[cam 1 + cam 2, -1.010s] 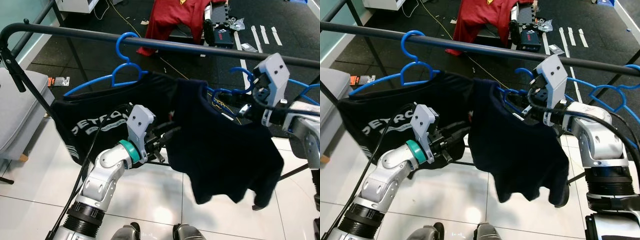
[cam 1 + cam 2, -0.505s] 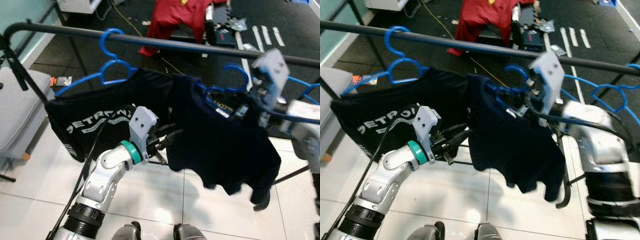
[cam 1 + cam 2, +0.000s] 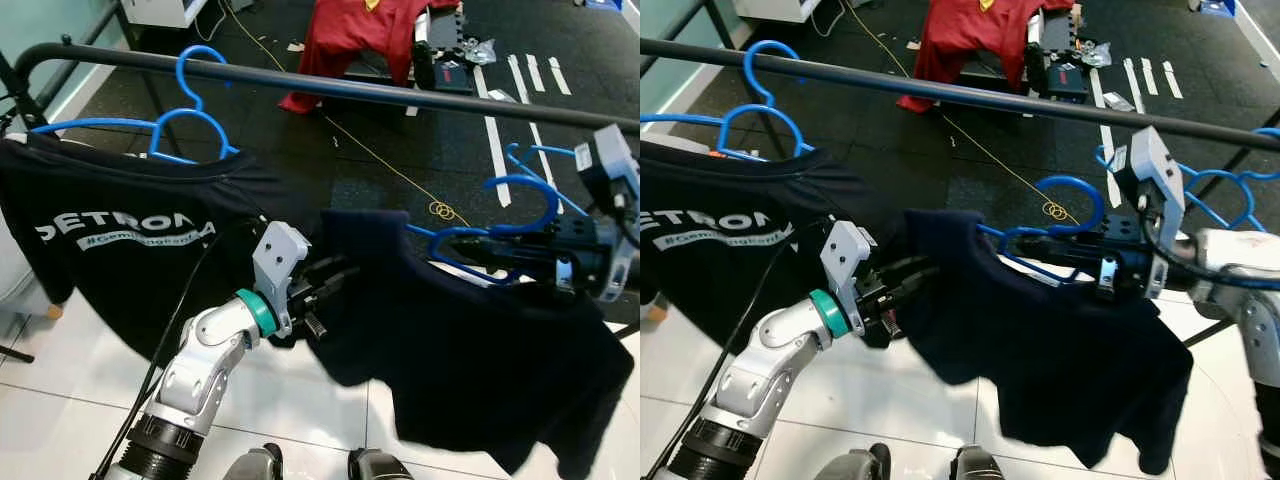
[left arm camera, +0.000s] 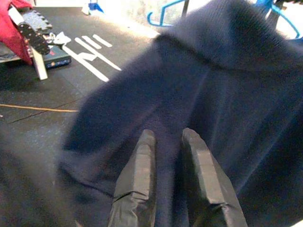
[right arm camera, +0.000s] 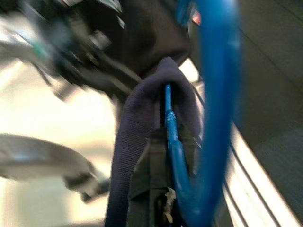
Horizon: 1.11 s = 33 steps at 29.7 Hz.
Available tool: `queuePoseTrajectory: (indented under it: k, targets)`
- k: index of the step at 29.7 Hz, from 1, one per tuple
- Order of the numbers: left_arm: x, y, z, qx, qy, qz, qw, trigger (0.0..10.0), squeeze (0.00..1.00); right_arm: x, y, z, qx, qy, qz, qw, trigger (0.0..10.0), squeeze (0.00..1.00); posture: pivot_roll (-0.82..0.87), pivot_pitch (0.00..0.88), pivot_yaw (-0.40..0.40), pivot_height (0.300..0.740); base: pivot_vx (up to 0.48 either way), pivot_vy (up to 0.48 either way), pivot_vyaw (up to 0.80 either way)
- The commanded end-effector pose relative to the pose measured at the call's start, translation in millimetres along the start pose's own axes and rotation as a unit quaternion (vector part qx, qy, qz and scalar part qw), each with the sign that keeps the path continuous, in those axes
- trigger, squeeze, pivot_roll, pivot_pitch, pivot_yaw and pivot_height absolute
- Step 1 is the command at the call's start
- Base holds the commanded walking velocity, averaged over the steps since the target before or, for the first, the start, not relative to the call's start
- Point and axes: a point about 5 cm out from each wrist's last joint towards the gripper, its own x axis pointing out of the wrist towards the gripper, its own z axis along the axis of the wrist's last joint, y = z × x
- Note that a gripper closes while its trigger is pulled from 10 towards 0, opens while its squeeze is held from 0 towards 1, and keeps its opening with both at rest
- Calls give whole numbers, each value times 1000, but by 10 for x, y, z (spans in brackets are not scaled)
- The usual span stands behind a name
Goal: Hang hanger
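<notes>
A black rail crosses the top of the view. At its left end a blue hanger carries a black lettered T-shirt. My right gripper is shut on a second blue hanger, holding it tilted below and in front of the rail, with its hook off the bar. A dark navy shirt drapes from this hanger. My left gripper is shut on the navy shirt's near shoulder; in the left wrist view its fingers pinch the cloth. The right wrist view shows the blue hanger against the navy cloth.
Another blue hanger hangs at the rail's right end. Behind the rail are a dark floor mat, a red garment, a yellow cable and small clutter. White tiles lie under me.
My right gripper has risen slightly and swung right, carrying the hanger with it; the navy shirt now hangs flatter. My left gripper keeps its pinch.
</notes>
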Motion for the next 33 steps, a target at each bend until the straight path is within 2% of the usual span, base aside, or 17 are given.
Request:
queuePoseTrajectory:
  k: [1,5,7,12,16,17,18,19,21,22,23,24,25,26,27,29,33]
  targets:
    - [-9,-25,-48,0,9,1,1000,10000,0,-7,-62,-80,-33,38,-52,997,0,0,-128,97,27,740,0,0,0]
    - [-16,-27,-82,-3,12,5,1000,10000,0,23,-107,-233,-39,74,-122,989,0,0,-130,90,32,740,0,0,0]
    - [-18,-26,-87,-4,13,6,1000,10000,0,28,-109,-252,-38,77,-132,987,0,0,-130,90,32,740,0,0,0]
    - [-23,3,-95,-4,13,18,1000,10000,0,122,-74,-310,-7,36,-184,982,0,0,-129,89,37,740,0,0,0]
    - [-47,88,-130,-15,16,61,998,10000,0,212,-32,-380,33,-11,-229,973,0,0,-125,93,38,740,0,0,0]
    - [-68,136,-165,-19,19,87,996,10000,0,249,-31,-426,47,-29,-262,964,0,0,-125,93,38,740,0,0,0]
    - [-68,136,-165,-19,19,87,996,10000,0,249,-31,-426,47,-29,-262,964,0,0,-125,93,38,740,0,0,0]
    - [-103,205,-232,-18,35,125,991,10000,0,295,-28,-529,70,-42,-307,948,0,0,-125,95,38,740,0,0,0]
    - [-103,205,-232,-18,35,125,991,10000,0,295,-28,-529,70,-42,-307,948,0,0,-125,95,38,740,0,0,0]
    - [-136,250,-297,-15,50,154,987,10000,0,351,-4,-662,96,-46,-351,930,0,0,-124,96,40,740,0,0,0]
    - [-136,250,-297,-15,50,154,987,10000,0,351,-4,-662,96,-46,-351,930,0,0,-124,96,40,740,0,0,0]
    - [-159,280,-334,-18,55,177,983,10000,0,399,27,-782,109,-41,-389,914,0,0,-115,97,46,740,0,0,0]
    - [-159,280,-334,-18,55,177,983,10000,0,399,27,-782,109,-41,-389,914,0,0,-115,97,46,740,0,0,0]
    - [-169,297,-354,-19,59,190,980,10000,0,448,65,-878,120,-35,-412,903,0,0,-113,98,46,740,0,0,0]
    - [-169,297,-354,-19,59,190,980,10000,0,448,65,-878,120,-35,-412,903,0,0,-113,98,46,740,0,0,0]
    - [-168,309,-354,-22,56,199,978,10000,0,490,91,-936,125,-29,-428,895,0,0,-108,98,46,740,0,0,0]
    - [-143,381,-292,-61,22,242,968,10000,0,544,71,-1020,165,-35,-491,854,0,0,-103,99,42,740,0,0,0]
